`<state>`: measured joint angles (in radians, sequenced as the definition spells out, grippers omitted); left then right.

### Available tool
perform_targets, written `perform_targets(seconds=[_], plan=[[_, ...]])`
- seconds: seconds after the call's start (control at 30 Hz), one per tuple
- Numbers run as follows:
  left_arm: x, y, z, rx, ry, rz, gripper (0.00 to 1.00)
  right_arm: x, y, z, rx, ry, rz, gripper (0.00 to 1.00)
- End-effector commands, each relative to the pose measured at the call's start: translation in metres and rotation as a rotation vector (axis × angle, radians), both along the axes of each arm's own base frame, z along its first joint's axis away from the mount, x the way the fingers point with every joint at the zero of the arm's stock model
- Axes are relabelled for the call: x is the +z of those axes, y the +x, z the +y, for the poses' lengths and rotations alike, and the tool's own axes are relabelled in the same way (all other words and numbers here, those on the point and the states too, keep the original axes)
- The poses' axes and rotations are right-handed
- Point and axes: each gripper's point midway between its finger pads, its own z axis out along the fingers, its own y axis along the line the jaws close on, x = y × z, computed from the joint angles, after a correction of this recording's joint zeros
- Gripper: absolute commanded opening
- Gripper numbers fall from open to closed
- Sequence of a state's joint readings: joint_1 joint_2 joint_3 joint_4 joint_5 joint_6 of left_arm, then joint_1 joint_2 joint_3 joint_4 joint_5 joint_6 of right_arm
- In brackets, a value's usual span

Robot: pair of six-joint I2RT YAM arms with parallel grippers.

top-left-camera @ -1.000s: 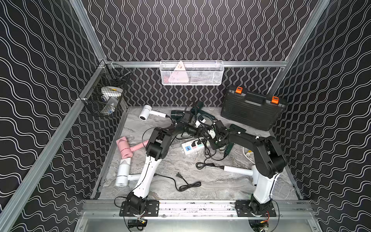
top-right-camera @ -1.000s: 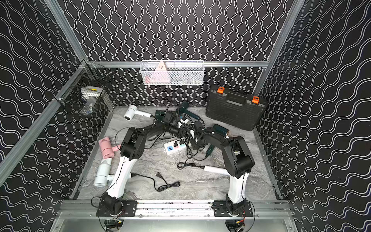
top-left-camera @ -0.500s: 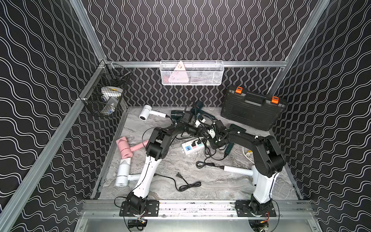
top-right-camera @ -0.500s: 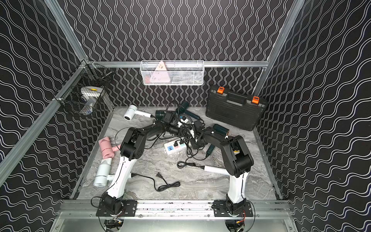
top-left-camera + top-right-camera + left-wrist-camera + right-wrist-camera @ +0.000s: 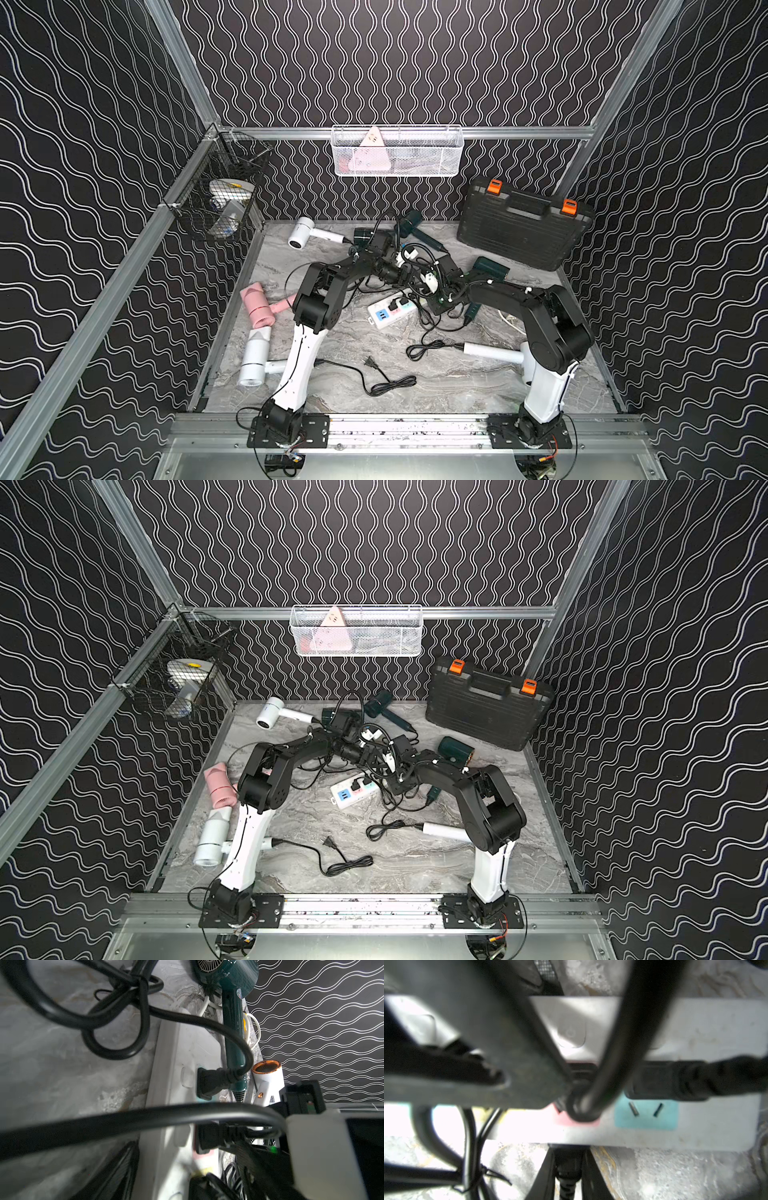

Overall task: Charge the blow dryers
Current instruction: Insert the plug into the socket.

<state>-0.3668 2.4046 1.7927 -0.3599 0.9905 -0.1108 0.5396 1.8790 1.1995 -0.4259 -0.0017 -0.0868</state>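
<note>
Checking in on our dryer-charging setup: we've got both arms bunched over the white power strip (image 5: pixel 380 314) in the middle of the marble desk (image 5: pixel 457 395), right in a knot of black cords. Our right gripper (image 5: pixel 437 300) reaches in from the side of the black toolcase (image 5: pixel 521 226). From its wrist view we'd say it's pinched on a black plug (image 5: pixel 566 1167) that sits just off the strip's long edge, near the pink socket. The left gripper (image 5: pixel 417 283) hangs low over the strip as well, with its jaws wide apart and not pressing on anything, amid all that cable. Two plugs are already in: a seated plug (image 5: pixel 209 1082) in the teal socket and a second seated plug (image 5: pixel 207 1139) in the pink one. The dryers themselves are scattered all round. The pink dryer (image 5: pixel 258 306) and a white dryer (image 5: pixel 253 359) lie just beside each other along the desk's left edge, and that white one's cord looks to trail out to a loose plug (image 5: pixel 370 362) lying on the bare marble. A second white dryer (image 5: pixel 300 237) and a dark green dryer (image 5: pixel 413 220) lie by the back wall. A second dark green dryer (image 5: pixel 492 270) lies in front of the toolcase, and a third white dryer (image 5: pixel 492 353) pokes out beside the right arm.
</note>
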Motion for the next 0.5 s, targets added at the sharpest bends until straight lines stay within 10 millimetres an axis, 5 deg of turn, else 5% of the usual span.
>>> perform_targets(seconds=[0.0, 0.3, 0.47], plan=[[-0.001, -0.023, -0.007, -0.06, -0.048, 0.092, 0.78, 0.021, 0.035, 0.036, 0.068, 0.12, -0.154, 0.0], [0.008, -0.02, -0.005, -0.032, -0.045, 0.059, 0.78, 0.015, 0.046, 0.033, 0.029, 0.095, -0.151, 0.0], [0.011, -0.001, 0.015, 0.079, 0.013, 0.021, 0.79, 0.014, 0.039, 0.024, 0.011, 0.073, -0.149, 0.02]])
